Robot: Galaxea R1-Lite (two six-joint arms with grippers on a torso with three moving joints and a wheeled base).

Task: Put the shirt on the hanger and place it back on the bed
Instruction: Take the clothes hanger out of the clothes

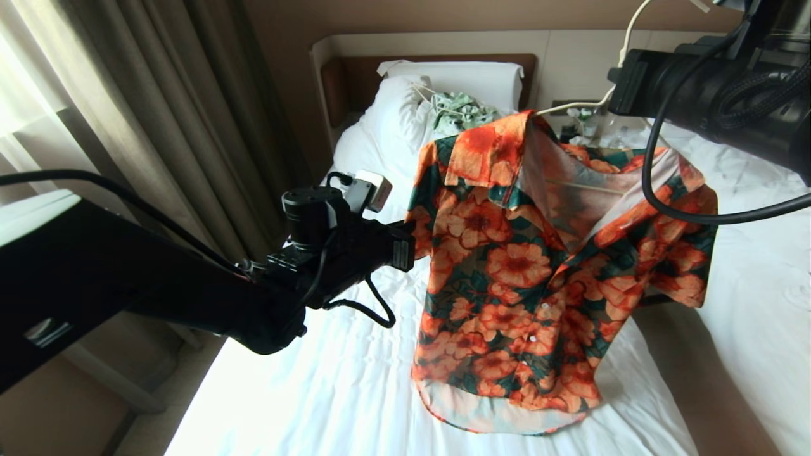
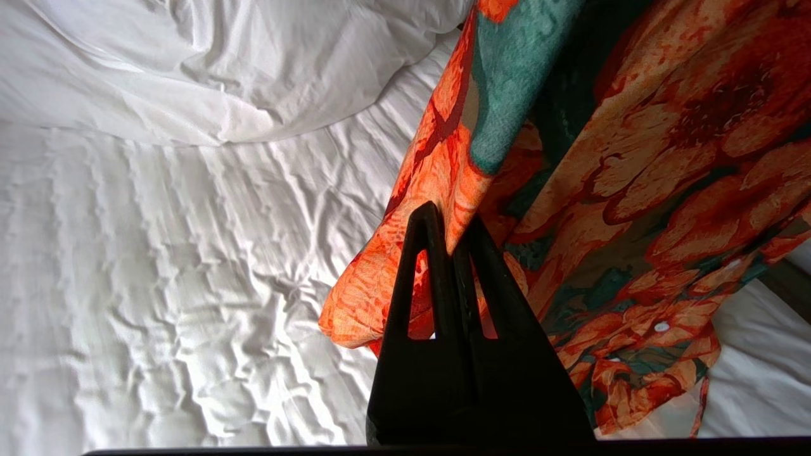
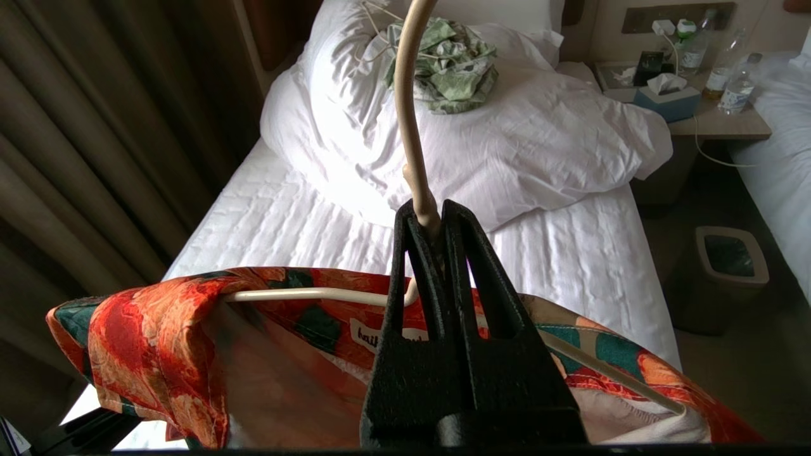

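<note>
The shirt [image 1: 519, 266], orange flowers over dark green, hangs open-necked above the bed [image 1: 304, 380] with its hem brushing the sheet. It drapes over the cream wire hanger [image 3: 304, 294], whose shoulder wire shows inside the collar [image 1: 586, 187]. My right gripper [image 3: 431, 212] is shut on the hanger's twisted neck and holds it up; the long hook [image 3: 405, 82] rises past the fingers. My left gripper [image 2: 451, 218] is shut on the edge of the shirt's sleeve [image 2: 437, 164], at the shirt's left side in the head view [image 1: 408, 244].
A pale green printed garment [image 3: 447, 69] lies on the bunched duvet [image 3: 519, 145] near the pillow [image 1: 469, 79]. Curtains [image 1: 158, 95] hang along the bed's left. A nightstand [image 3: 709, 123], a waste bin [image 3: 732, 259] and a second bed [image 1: 760, 266] stand to the right.
</note>
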